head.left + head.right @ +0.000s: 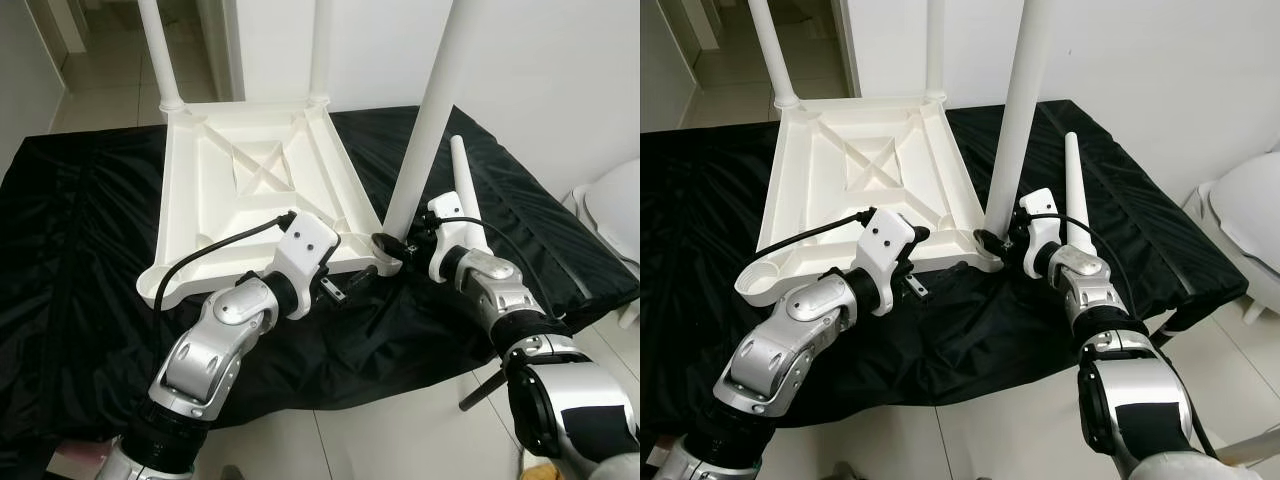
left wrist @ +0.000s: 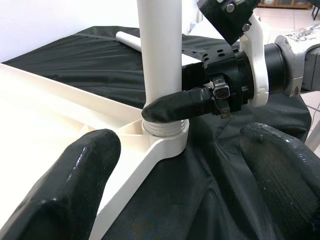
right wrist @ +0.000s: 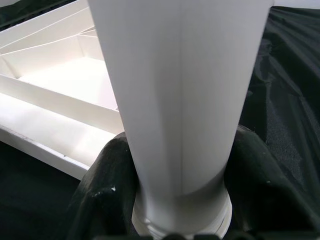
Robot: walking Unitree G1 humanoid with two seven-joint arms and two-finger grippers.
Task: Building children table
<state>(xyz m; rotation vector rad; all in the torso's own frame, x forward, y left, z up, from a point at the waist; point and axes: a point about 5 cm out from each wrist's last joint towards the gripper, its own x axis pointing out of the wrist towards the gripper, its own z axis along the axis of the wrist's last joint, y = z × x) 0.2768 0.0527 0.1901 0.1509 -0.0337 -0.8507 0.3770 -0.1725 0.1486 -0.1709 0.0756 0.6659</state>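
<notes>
The white tabletop (image 1: 250, 170) lies upside down on a black cloth (image 1: 80, 250). Two white legs (image 1: 160, 50) (image 1: 320, 50) stand in its far corners. A third leg (image 1: 425, 110) stands upright in the near right corner socket (image 2: 165, 137). My right gripper (image 1: 392, 245) is shut on the base of that leg (image 3: 180, 100), one black finger (image 2: 185, 105) wrapping it just above the socket. My left gripper (image 1: 345, 285) is open, low over the cloth just short of that corner, its fingers (image 2: 65, 190) spread wide. A loose leg (image 1: 465, 190) lies on the cloth behind my right wrist.
The cloth-covered surface ends close to my body, with tiled floor (image 1: 400, 440) below. A white rounded object (image 1: 615, 205) stands off the right edge. A white wall (image 1: 560, 70) rises behind, and a doorway opens at the far left.
</notes>
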